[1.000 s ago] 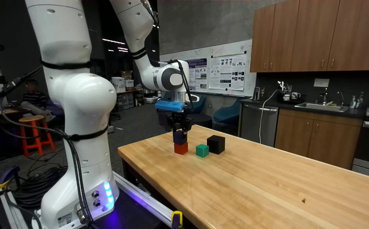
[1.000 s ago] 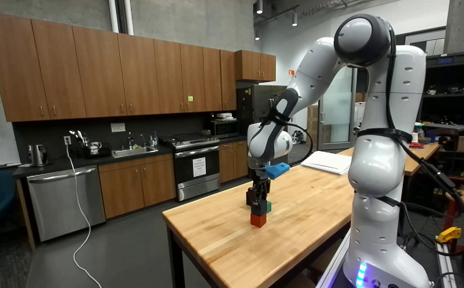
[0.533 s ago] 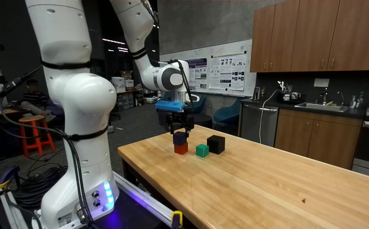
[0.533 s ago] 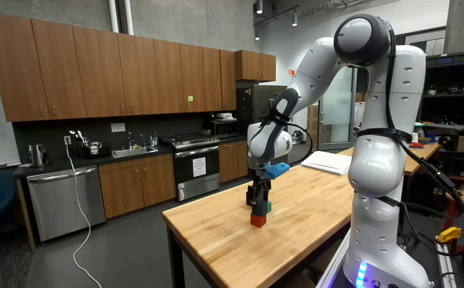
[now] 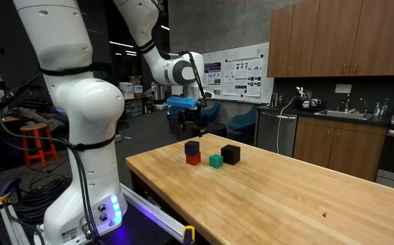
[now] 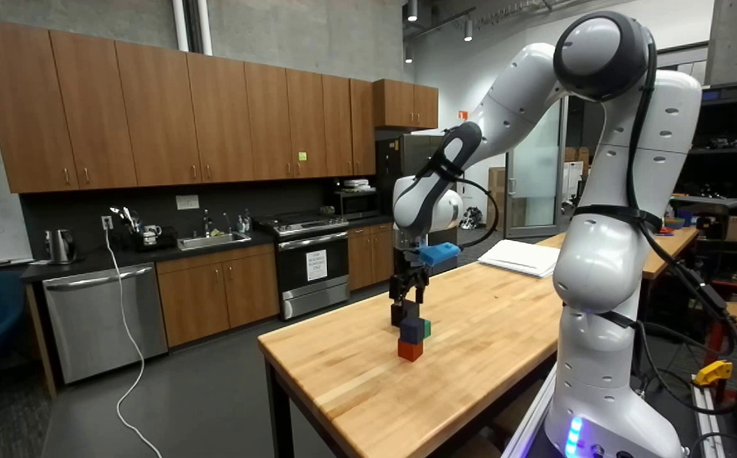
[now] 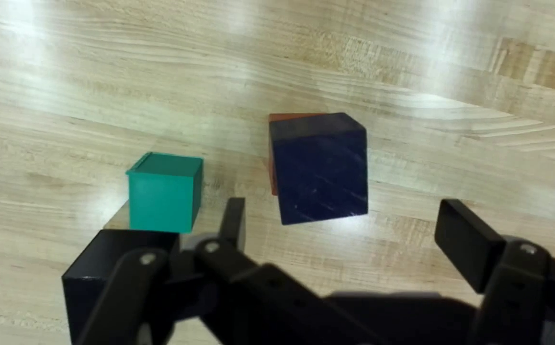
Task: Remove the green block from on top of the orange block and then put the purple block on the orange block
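Observation:
The dark purple block (image 5: 192,148) rests on top of the orange block (image 5: 193,159), forming a two-high stack near the table's end. In the wrist view the purple block (image 7: 322,175) covers most of the orange block (image 7: 291,116), leaving a thin strip at its edge. Beside the stack, on the tabletop, sits the green block (image 5: 216,161); in an exterior view the green block (image 6: 427,328) is partly hidden behind the stack. Above the purple block hangs my gripper (image 5: 192,131), clear of it. In the wrist view the gripper (image 7: 342,208) is wide open, holding nothing.
A larger black cube (image 5: 230,154) stands right by the green block; the left finger partly covers this black cube (image 7: 109,254) in the wrist view. A stack of white papers (image 6: 521,257) lies farther along the wooden table (image 5: 268,190).
One second ago the gripper was around the purple block on the orange one. Its fingers then spread, and it has since risen straight up, leaving the block in place.

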{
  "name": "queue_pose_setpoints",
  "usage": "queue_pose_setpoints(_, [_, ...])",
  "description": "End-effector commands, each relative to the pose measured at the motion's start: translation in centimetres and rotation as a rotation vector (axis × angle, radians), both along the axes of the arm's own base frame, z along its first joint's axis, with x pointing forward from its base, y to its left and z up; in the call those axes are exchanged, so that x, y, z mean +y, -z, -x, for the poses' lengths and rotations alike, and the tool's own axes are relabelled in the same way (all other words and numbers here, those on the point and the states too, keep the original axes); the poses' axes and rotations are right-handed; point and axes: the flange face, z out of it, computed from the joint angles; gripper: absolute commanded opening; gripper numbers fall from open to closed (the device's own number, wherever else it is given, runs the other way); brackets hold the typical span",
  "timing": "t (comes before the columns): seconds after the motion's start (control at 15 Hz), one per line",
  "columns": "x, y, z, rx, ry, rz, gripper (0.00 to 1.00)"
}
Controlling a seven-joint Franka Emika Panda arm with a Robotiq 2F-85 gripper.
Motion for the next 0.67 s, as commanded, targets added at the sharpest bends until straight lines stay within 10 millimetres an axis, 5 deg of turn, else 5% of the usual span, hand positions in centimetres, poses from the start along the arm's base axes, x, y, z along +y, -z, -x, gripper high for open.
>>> queue_pose_setpoints(0.0, [-0.3,-3.5,1.3,0.028,-0.001,-0.064,1.0])
queue_pose_setpoints(0.6, [-1.8,-10.5,6.5,0.106,-0.013,-0.112,1.0])
